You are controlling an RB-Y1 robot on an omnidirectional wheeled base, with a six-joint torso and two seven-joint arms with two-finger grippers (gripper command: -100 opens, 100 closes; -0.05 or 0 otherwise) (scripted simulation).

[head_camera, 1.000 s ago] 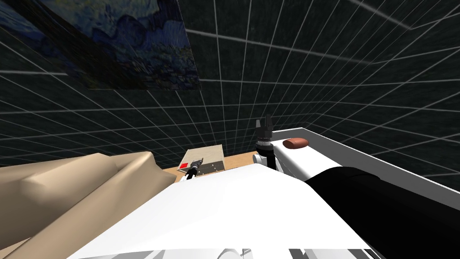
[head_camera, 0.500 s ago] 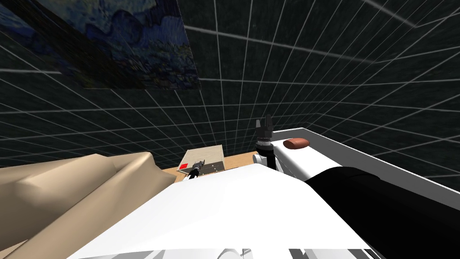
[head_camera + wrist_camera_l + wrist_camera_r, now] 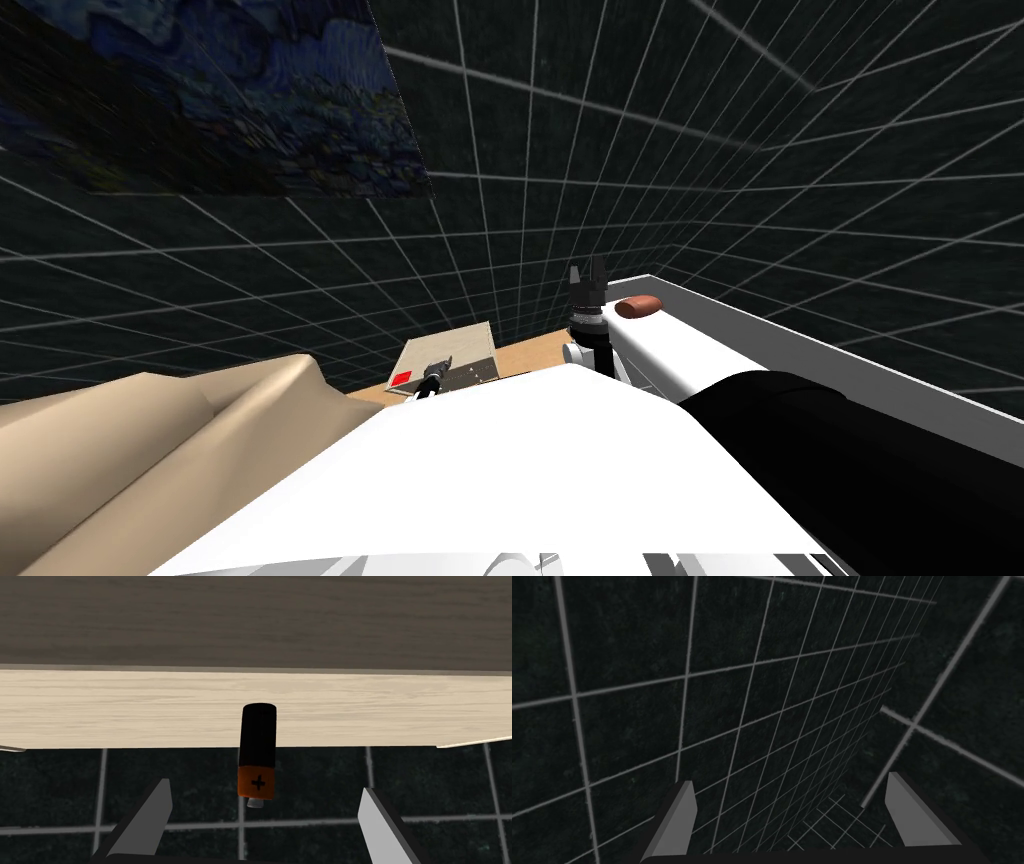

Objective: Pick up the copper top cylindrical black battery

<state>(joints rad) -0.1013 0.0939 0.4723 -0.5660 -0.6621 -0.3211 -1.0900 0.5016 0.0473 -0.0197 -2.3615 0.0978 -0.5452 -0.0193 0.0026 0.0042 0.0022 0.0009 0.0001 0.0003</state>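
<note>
The head camera has been swung slightly since the earlier frame. The painting [image 3: 200,90], the beige sofa [image 3: 150,440] and the brown lump [image 3: 637,307] on the white ledge [image 3: 720,330] are shifted together in the picture, and none is displaced itself. The battery [image 3: 257,741] is seen at the left gripper [image 3: 265,788], whose fingers are spread wide; the copper end lies between their tips and is touched by neither. Its long axis is lined up with the gripper, with the plus-marked copper band and small grey tip pointed towards the gripper body. The black end is seen against a pale wooden table [image 3: 125,711] and the copper end against dark tiles [image 3: 175,776]. The right gripper [image 3: 590,272] is raised beside the ledge, fingers apart.
</note>
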